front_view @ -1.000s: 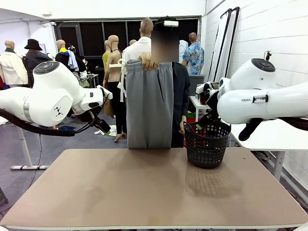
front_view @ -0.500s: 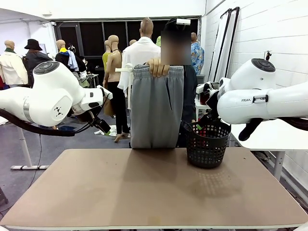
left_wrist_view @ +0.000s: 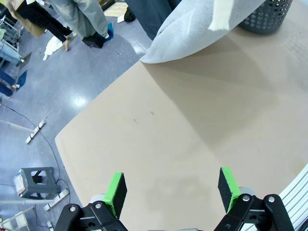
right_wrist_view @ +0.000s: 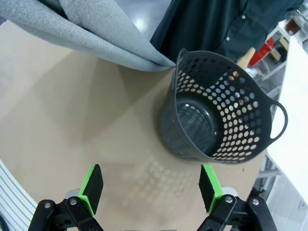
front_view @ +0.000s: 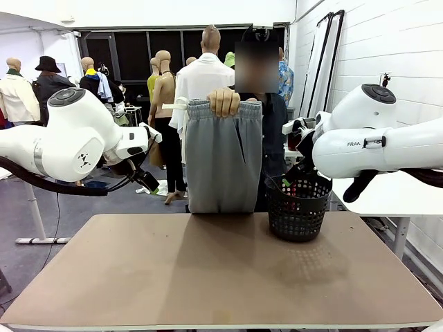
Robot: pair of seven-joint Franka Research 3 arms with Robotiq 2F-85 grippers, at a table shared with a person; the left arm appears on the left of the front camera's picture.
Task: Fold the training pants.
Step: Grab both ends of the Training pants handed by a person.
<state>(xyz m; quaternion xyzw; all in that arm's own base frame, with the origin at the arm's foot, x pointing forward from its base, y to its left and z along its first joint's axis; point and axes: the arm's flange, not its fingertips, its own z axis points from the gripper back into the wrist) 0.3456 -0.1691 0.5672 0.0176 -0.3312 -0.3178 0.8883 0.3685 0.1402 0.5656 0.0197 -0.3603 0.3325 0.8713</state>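
Up over the table, my left gripper (left_wrist_view: pixel 171 185) and right gripper (right_wrist_view: pixel 150 185) both hang with jaws wide apart, nothing held.
Ahead of the left one, bare table (left_wrist_view: pixel 159 144) runs out to the training pants (front_view: pixel 223 159). A person's hand (front_view: pixel 224 102) holds them up by the waistband at the far edge, long axis upright, cuffs down near the tabletop. My right gripper faces the same hem, but the black basket (right_wrist_view: pixel 240 125) stands just beside it, so I judge the left has the clearer reach.

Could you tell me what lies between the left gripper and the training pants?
Bare table, from the left gripper to the training pants, in the left wrist view.
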